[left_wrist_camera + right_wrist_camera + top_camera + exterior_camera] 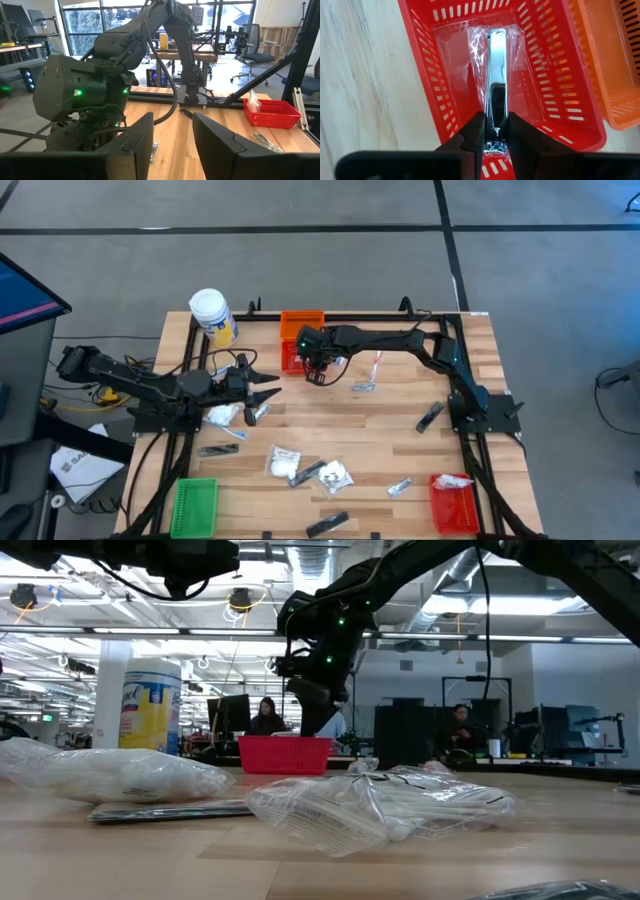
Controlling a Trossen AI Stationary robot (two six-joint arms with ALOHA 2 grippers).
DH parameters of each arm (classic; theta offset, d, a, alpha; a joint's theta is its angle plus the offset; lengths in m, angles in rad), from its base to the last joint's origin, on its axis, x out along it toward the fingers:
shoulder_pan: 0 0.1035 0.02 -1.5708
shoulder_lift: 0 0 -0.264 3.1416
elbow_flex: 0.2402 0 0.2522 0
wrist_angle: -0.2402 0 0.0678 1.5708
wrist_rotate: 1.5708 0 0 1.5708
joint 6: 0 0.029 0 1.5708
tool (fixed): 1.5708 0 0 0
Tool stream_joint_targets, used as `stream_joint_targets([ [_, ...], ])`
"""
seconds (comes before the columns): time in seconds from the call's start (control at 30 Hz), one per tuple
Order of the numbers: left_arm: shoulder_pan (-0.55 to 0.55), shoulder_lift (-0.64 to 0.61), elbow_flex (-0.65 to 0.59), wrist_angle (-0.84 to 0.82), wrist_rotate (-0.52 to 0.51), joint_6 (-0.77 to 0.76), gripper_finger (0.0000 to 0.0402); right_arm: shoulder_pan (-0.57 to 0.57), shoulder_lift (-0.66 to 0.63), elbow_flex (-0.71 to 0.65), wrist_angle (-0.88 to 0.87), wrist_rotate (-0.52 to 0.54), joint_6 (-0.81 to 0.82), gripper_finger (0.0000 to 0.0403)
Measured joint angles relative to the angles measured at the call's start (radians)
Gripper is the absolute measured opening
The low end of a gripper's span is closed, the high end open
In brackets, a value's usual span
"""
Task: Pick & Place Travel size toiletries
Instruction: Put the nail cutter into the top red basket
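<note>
1. The right gripper [495, 131] hangs over the red basket [555, 75] at the table's far edge, just beside the orange basket [615, 60], its fingers pinched on a shiny stick in clear wrap [495, 75] (which points down into the basket).
2. The left gripper [262, 393] waits with fingers apart near a white packet [222, 416].
3. More toiletries [300, 468] lie scattered on the table [400, 440].

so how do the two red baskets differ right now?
The red basket by the orange one has the right gripper over it, holding a clear-wrapped silver stick above its bare floor. The red basket at the right front corner stands alone with a white packet in it. Both are slotted red plastic.
</note>
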Motion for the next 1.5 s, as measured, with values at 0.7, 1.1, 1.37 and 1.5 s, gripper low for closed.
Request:
stream_joint_targets([
  [0.7, 0.000, 0.000, 0.000, 0.000, 0.000, 0.000, 0.0131, 0.020, 0.000, 0.000, 0.008, 0.037, 0.021, 0.0067],
  [1.1, 0.000, 0.000, 0.000, 0.000, 0.000, 0.000, 0.0131, 0.020, -0.001, 0.000, 0.008, 0.037, 0.021, 0.0067],
  [1.37, 0.000, 0.000, 0.000, 0.001, 0.000, 0.000, 0.0131, 0.020, -0.002, 0.000, 0.008, 0.033, 0.049, 0.0067],
  [1.5, 0.000, 0.000, 0.000, 0.001, 0.000, 0.000, 0.0131, 0.020, 0.018, -0.001, 0.025, 0.033, 0.050, 0.0067],
])
